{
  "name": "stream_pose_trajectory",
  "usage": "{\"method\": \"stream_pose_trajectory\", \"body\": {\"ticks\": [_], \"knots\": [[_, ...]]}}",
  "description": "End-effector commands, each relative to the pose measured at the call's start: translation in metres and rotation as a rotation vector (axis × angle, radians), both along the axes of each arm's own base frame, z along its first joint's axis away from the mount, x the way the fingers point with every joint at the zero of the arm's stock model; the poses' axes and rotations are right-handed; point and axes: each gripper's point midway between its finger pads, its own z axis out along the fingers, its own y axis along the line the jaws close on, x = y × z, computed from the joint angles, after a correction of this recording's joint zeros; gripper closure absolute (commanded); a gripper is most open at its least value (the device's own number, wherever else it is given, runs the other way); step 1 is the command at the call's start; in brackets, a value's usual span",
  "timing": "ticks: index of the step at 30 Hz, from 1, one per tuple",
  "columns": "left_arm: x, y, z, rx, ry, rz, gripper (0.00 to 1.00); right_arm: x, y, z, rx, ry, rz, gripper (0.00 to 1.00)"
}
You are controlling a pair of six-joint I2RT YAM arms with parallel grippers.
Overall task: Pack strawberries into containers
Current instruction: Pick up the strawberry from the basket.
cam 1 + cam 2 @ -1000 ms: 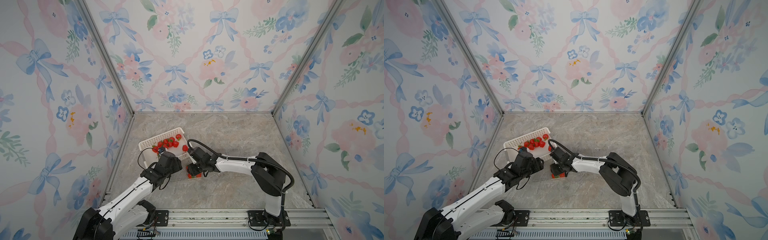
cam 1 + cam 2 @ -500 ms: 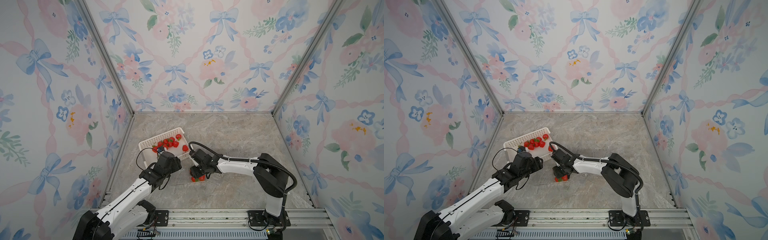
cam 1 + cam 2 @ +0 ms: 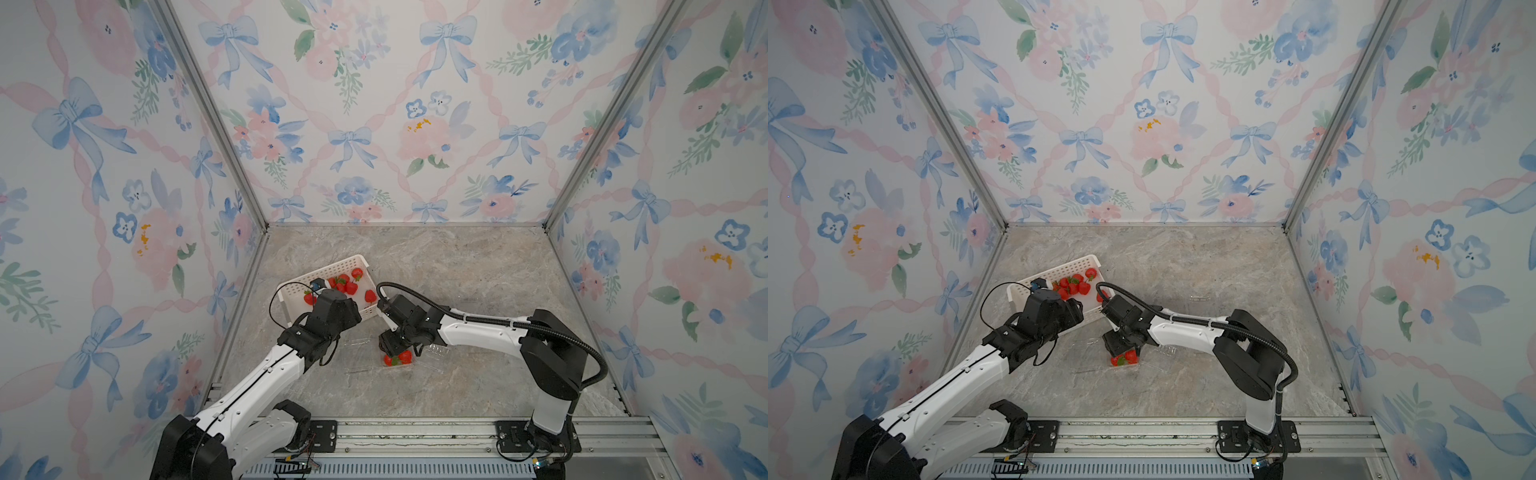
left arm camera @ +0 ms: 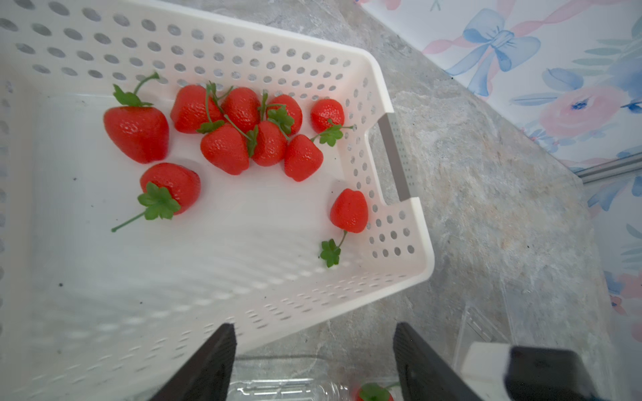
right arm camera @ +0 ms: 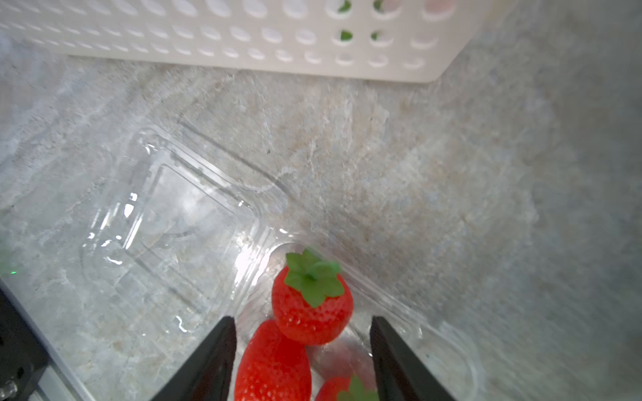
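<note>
Hovering lower centre in both top views, the right gripper (image 5: 302, 319) gapes released over strawberries (image 5: 311, 305) in a clear container (image 5: 444, 347) — the left gripper (image 4: 312, 326), also unclenched, overhangs the white basket (image 4: 312, 59).

Grey marbled tabletop (image 3: 457, 270), white perforated basket (image 3: 322, 269) resting on it, clear punnets (image 5: 173, 208) just beside, perhaps three

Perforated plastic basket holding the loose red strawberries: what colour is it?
The perforated plastic basket is white all over; the left wrist view shows it best.
</note>
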Motion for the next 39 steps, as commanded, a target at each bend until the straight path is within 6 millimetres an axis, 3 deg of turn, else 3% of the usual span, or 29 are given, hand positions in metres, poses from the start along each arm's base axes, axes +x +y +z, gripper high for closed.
{"method": "stream_pose_trajectory", "body": {"ticks": [1,4,9,15,21,39], "knots": [[0.013,0.027,0.001,0.047,0.009,0.048,0.26,0.005,-0.002,0.023,-0.004,-0.047,0.006,0.36],[0.027,0.051,0.006,0.082,0.012,0.099,0.25,0.013,-0.003,0.034,0.007,-0.074,-0.009,0.36],[0.043,0.077,-0.019,0.138,0.108,0.147,0.26,0.040,-0.008,0.050,0.051,-0.106,-0.059,0.36],[0.060,0.079,-0.049,0.177,0.210,0.142,0.30,0.071,-0.017,0.063,0.093,-0.117,-0.120,0.39],[0.064,0.085,-0.063,0.202,0.251,0.151,0.35,0.086,-0.030,0.065,0.115,-0.106,-0.167,0.41],[0.067,0.092,-0.092,0.219,0.316,0.149,0.36,0.096,-0.037,0.064,0.128,-0.093,-0.196,0.43]]}}
